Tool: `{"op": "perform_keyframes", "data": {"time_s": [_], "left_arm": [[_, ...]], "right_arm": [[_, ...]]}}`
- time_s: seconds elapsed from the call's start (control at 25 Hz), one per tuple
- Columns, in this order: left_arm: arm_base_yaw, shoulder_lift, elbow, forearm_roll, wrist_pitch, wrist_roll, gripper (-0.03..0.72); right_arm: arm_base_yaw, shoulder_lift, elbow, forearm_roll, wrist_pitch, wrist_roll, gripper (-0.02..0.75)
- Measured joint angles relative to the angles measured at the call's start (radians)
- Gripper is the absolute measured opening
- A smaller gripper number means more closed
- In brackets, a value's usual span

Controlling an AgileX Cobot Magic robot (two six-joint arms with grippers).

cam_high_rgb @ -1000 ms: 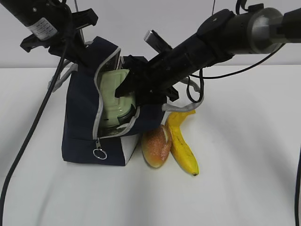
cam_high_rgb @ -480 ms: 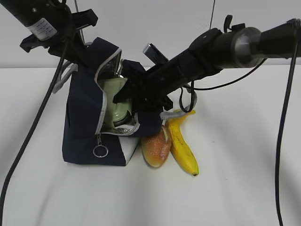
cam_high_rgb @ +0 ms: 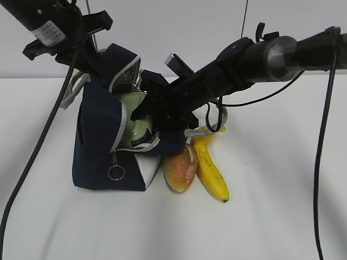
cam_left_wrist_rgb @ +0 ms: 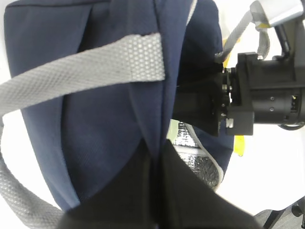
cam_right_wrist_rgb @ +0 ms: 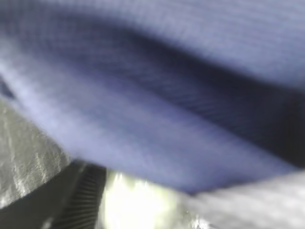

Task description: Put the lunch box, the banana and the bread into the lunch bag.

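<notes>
You have one of each: one lunch bag (cam_high_rgb: 100,146), one lunch box (cam_high_rgb: 134,125), one bread roll (cam_high_rgb: 180,169) and one banana (cam_high_rgb: 210,168). The bag stands on the white worktop (cam_high_rgb: 271,216), its zipped mouth gaping toward you, and the green-lidded lunch box sits tilted inside that opening. Your right gripper (cam_high_rgb: 146,111) reaches into the mouth at the lunch box; its fingers are hidden by the box and the fabric, so you cannot tell whether they grip or have let go. Your left gripper (cam_left_wrist_rgb: 157,157) is clenched on the bag's top edge, holding the flap up beside a grey strap (cam_left_wrist_rgb: 90,69).

The bread lies against the bag's right side, the banana touching the bread. The worktop is bare in front and to the right. A white label on the left arm (cam_high_rgb: 49,30) is unreadable.
</notes>
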Motion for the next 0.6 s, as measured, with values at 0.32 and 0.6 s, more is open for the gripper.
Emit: {"op": "perform_keyframes", "data": {"time_s": [0.32, 0.6], "left_arm": [[0.000, 0.000, 0.000, 0.002, 0.000, 0.000, 0.000], [0.000, 0.000, 0.000, 0.016, 0.002, 0.000, 0.000]], "right_arm": [[0.001, 0.000, -0.004, -0.023, 0.020, -0.006, 0.520], [0.000, 0.000, -0.028, -0.046, 0.120, -0.024, 0.530]]}}
